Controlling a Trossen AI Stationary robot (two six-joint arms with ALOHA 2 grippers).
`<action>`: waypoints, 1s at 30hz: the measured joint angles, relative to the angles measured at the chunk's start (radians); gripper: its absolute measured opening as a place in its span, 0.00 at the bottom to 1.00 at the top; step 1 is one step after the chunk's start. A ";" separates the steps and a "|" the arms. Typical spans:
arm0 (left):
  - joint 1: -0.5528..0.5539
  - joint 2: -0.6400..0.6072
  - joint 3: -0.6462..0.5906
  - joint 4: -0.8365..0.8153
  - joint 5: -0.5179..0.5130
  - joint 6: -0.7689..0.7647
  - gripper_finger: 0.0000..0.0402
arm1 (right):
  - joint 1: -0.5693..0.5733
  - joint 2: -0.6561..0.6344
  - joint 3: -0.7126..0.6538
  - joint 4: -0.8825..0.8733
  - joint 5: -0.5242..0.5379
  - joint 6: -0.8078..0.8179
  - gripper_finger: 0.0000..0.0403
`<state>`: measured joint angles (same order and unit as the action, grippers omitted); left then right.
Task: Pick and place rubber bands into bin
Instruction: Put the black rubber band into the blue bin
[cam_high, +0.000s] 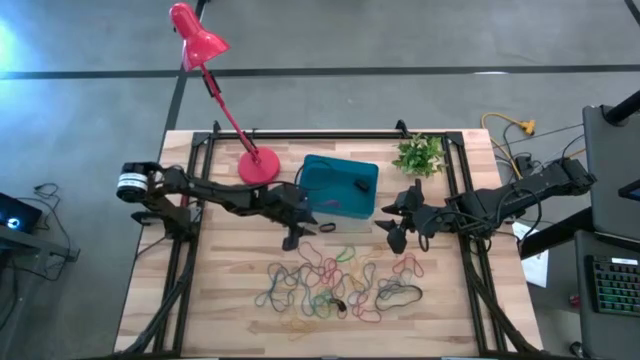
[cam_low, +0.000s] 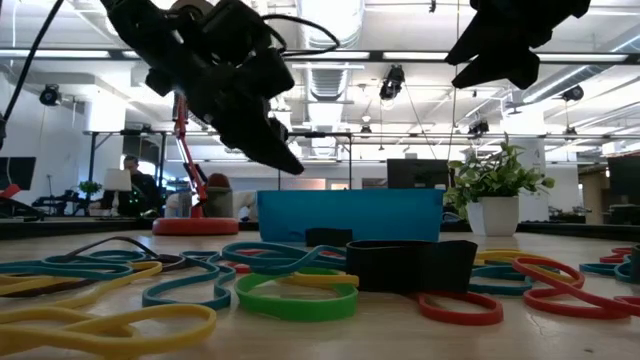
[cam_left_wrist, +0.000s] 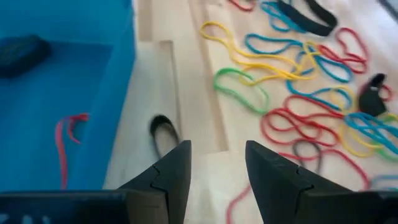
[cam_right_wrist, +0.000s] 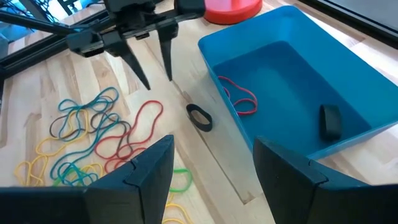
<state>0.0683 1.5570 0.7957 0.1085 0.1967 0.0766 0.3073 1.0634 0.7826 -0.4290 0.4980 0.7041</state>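
The teal-blue bin (cam_high: 330, 180) sits at the table's far middle; a red band (cam_right_wrist: 239, 96) and a black band (cam_right_wrist: 329, 121) lie inside it. Many coloured rubber bands (cam_high: 335, 285) lie tangled on the wood nearer the front edge. One black band (cam_left_wrist: 163, 129) lies alone beside the bin's near wall (cam_left_wrist: 118, 93). My left gripper (cam_left_wrist: 214, 165) hovers open above the table at the bin's near-left corner (cam_high: 295, 235), close to that black band. My right gripper (cam_right_wrist: 214, 165) hovers open off the bin's near-right corner (cam_high: 400, 235), pointing toward the bin (cam_right_wrist: 348, 74).
A red lamp's round base (cam_high: 258, 165) stands just left of the bin, its arm leaning toward the far-left. A small potted plant (cam_high: 420, 155) stands right of the bin. Black frame rails (cam_high: 190, 240) run along both table sides. In the low view, a flat black band (cam_low: 410, 265) lies near the front.
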 joint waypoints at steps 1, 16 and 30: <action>-0.003 0.009 0.009 0.001 -0.017 0.008 0.34 | 0.000 0.000 0.000 0.000 0.000 0.000 0.51; -0.047 0.251 0.188 -0.048 -0.121 0.019 0.34 | 0.005 0.000 -0.002 -0.002 -0.004 0.040 0.51; -0.055 0.265 0.178 -0.101 -0.174 0.013 0.34 | 0.011 0.000 -0.003 -0.008 -0.001 0.028 0.51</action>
<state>0.0135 1.8218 0.9736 0.0077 0.0227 0.0895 0.3180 1.0634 0.7795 -0.4374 0.4973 0.7318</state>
